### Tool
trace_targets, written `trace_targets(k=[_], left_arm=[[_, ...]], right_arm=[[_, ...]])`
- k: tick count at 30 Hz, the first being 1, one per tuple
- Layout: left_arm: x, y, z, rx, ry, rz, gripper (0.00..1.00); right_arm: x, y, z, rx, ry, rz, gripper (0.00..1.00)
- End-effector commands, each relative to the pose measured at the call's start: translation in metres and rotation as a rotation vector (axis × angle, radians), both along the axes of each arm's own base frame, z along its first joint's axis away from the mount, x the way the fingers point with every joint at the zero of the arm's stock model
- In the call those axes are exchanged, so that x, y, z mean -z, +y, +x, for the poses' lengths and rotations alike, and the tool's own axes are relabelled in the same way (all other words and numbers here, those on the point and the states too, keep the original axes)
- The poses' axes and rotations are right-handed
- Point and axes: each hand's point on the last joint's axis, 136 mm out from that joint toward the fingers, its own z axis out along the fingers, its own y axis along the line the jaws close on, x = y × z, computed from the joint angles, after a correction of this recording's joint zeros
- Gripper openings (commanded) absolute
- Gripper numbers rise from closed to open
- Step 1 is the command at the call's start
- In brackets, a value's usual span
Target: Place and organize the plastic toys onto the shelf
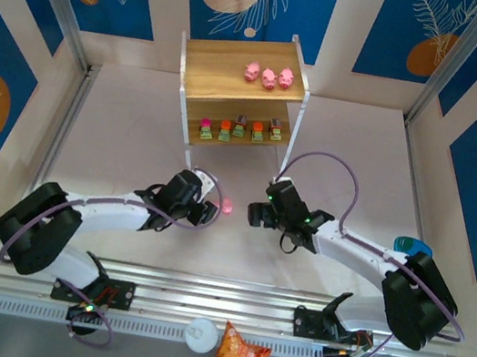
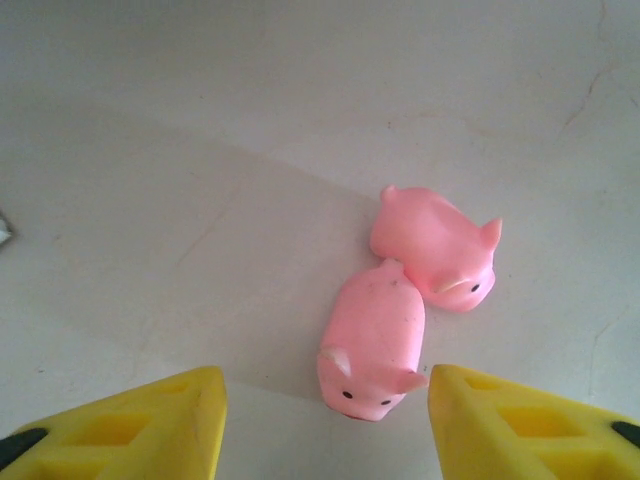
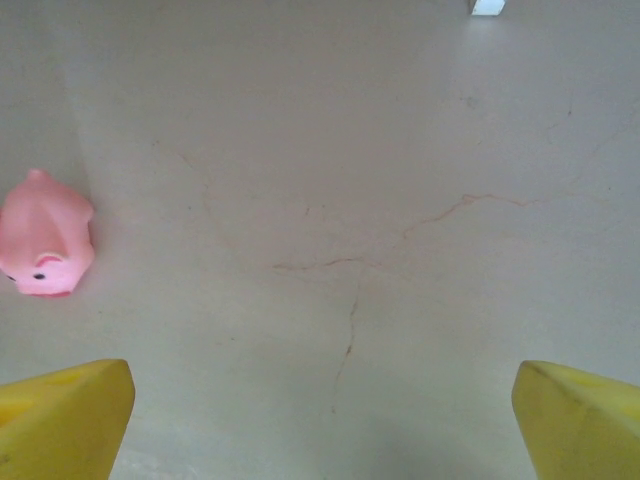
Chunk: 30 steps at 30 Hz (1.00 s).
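Shelf (image 1: pixel 239 68) at the tabletop's far edge: three pink pigs (image 1: pixel 269 77) on the top board, five blocky toys (image 1: pixel 240 128) on the lower. Two loose pigs (image 2: pixel 372 345) touching, mid-tabletop, just ahead of the left gripper (image 2: pixel 325 430) — jaws partly apart, empty. Right gripper (image 3: pixel 320 420) — spread wide, empty.

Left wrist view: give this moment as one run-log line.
left tool: open over pig, second pig beside | right tool: open, empty | shelf: three pigs

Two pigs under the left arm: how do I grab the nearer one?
I'd pinch the nearer pig across its flanks, mid-body, from above with the left end effector. It lies snout toward the camera, its narrow width between the open fingers; its rear meets the other pig, so stay off that end.
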Motion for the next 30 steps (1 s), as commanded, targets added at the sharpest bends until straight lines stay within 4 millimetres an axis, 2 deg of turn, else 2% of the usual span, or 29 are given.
trace_targets(k=[1,19,25,30], left_arm=[[-0.003,-0.013,0.001,0.052,-0.003,-0.018,0.55],[0.02,-0.027,0.012,0.065,0.058,0.03,0.52],[0.023,-0.024,0.016,0.049,0.055,0.057,0.46],[0.027,-0.021,0.016,0.044,0.066,0.075,0.45]], right_arm=[[-0.004,0.009,-0.001,-0.052,-0.025,0.051,0.97],[-0.012,0.013,-0.003,-0.067,-0.045,0.092,0.97],[-0.014,0.012,-0.003,-0.066,-0.049,0.097,0.97],[-0.015,0.012,-0.003,-0.068,-0.05,0.098,0.97]])
